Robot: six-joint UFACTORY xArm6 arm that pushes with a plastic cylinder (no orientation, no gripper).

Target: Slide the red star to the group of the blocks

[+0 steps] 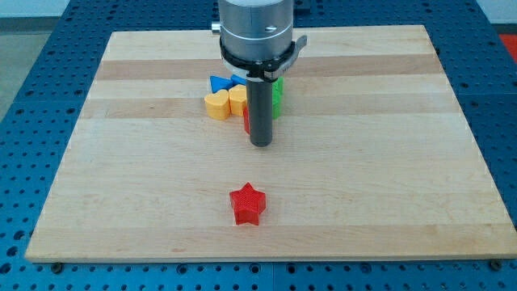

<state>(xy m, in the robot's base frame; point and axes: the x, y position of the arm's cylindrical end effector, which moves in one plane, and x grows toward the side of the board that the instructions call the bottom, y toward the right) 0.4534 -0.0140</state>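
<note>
The red star (247,204) lies alone on the wooden board (404,202), toward the view's bottom and well apart from everything else. Above it in the view, well off, hangs my tip (260,144), a plain rod end with no jaws to open or close, so it holds nothing and touches no block as far as I can tell. Just beyond the tip from the star sits the group: a yellow heart (216,105), a yellow block (237,99), a blue block (220,82), a green block (277,95) and a sliver of a red block (245,120) (the rod hides much of these, so their shapes are partly guesswork).

The trouble I foresee is the tip's place: it stands between the star and the group, on the wrong side for pushing. To shove the star up the view, it must first get round to the star's bottom side. A careless straight path could knock the star farther away. An off-centre contact on a star point would likely spin it or let it slip sideways. Overshooting might scatter the group itself.
</note>
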